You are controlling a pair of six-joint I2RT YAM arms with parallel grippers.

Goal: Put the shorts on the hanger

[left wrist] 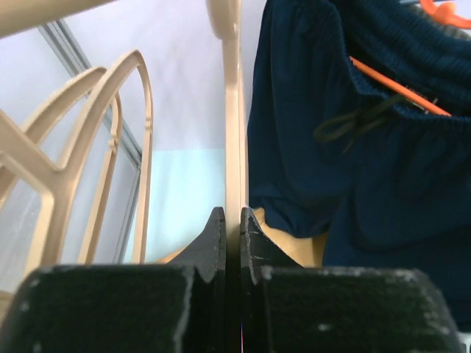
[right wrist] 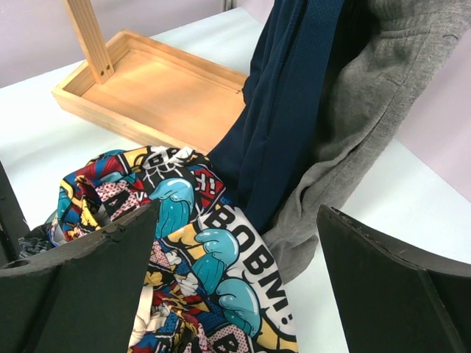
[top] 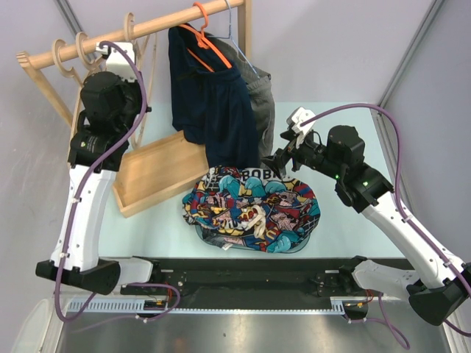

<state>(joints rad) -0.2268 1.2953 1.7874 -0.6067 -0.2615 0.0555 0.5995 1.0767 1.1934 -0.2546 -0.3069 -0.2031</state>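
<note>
Surface: a pale mint-green table top [top: 346,228], matt and bare at the sides.
Room: plain lilac-grey walls [top: 331,44] with slanted metal posts in the corners.
Rail: a round wooden rail [top: 147,28] runs across the far left, level with the left gripper [left wrist: 232,217].
Left hand: pinched tight on the thin edge of the light beige wooden clothes hanger [left wrist: 234,147], which stands upright between its fingers.
Beside that hand: spare beige hangers [left wrist: 110,147] hang just to its left; a plain navy garment [left wrist: 353,162] on an orange plastic hanger [left wrist: 397,88] hangs close on its right.
Right hand: the right gripper [top: 283,158] is spread wide and grips nothing.
Task cloth: the bright comic-print fabric shorts [top: 250,209] lie crumpled on the table, under and nearer than the right gripper's fingers.
In the way: the navy hem and a grey knit garment [right wrist: 368,110] hang straight ahead of the right gripper, touching the far edge of the shorts.
Tray: a shallow wooden tray [top: 158,173] lies beyond the right gripper to its left, below the left hand.
</note>
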